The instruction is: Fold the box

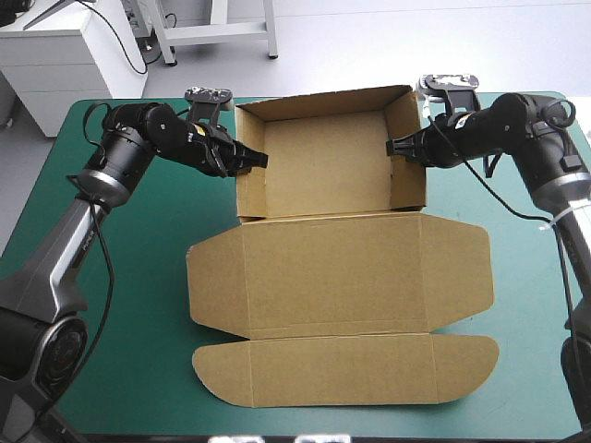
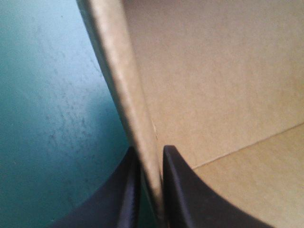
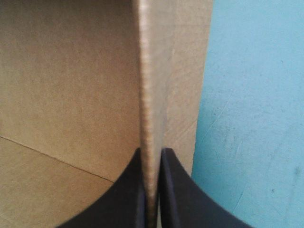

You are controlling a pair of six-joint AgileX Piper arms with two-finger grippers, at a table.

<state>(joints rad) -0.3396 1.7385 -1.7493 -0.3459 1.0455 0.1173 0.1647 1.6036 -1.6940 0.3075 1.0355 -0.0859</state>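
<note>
Toward the far edge of the tabletop [image 1: 129, 305], our left claw [image 1: 262, 159] is slightly open around the left wall [image 1: 247, 189] of the brown box [image 1: 323, 166], likely to hold it upright. The box sits centred, tray far, lid [image 1: 342, 277] flat toward the near edge. Our right claw [image 1: 391, 145] pinches the right wall [image 1: 409, 175].

A smooth teal-green cover [image 1: 138, 305] spreads over the whole surface [image 1: 526, 397], rounded at the far corners. Close up near the left and right sides, it looks faintly speckled, perhaps scuffed.
</note>
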